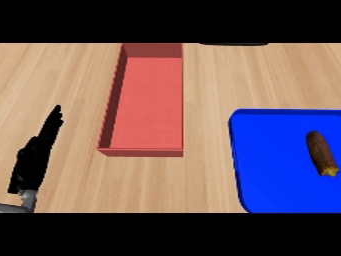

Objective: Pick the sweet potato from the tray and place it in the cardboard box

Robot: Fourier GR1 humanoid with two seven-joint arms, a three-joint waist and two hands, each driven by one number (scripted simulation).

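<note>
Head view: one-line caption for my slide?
Sweet potato on blue tray, red box empty, left hand open.

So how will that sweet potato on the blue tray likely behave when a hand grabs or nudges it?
The sweet potato looks long and rounded, so a sideways nudge would probably roll it across the flat tray. It appears solid, likely staying stiff when lifted.

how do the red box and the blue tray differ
The red box is long, narrow and walled, while the blue tray is wide, shallow and round-cornered. The box holds nothing that shows; the tray carries the sweet potato near its right side. The box lies near the middle, its far end cut off by the top edge; the tray runs off the right edge. Both rest flat on the wooden counter.
</note>
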